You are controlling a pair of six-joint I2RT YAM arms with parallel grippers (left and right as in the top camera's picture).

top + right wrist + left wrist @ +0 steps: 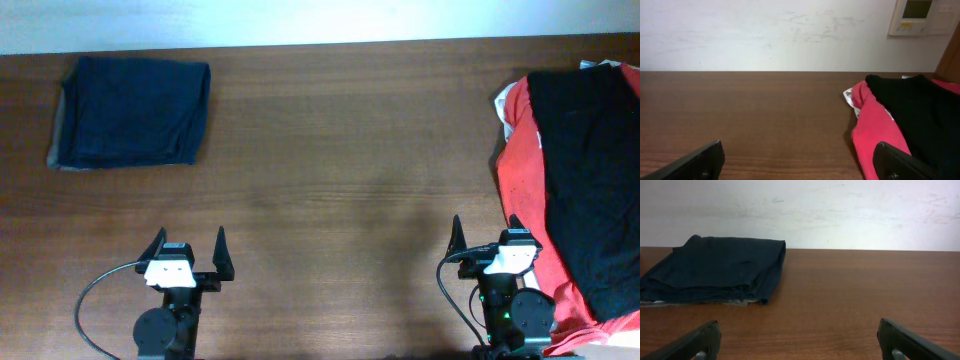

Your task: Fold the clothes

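Observation:
A folded dark navy garment (132, 111) lies at the far left of the table; it also shows in the left wrist view (715, 270). A pile of unfolded clothes lies at the right edge: a black garment (585, 170) on top of a red one (520, 175), with a bit of white cloth (503, 118) under them. The right wrist view shows the black garment (920, 107) and the red one (875, 135). My left gripper (188, 245) is open and empty near the front edge. My right gripper (487, 232) is open and empty, its right finger over the red garment's edge.
The brown wooden table (340, 150) runs between the folded garment and the pile. A white wall (840, 210) stands behind the far edge. A white wall panel (920, 16) hangs at the upper right. Cables run from both arm bases.

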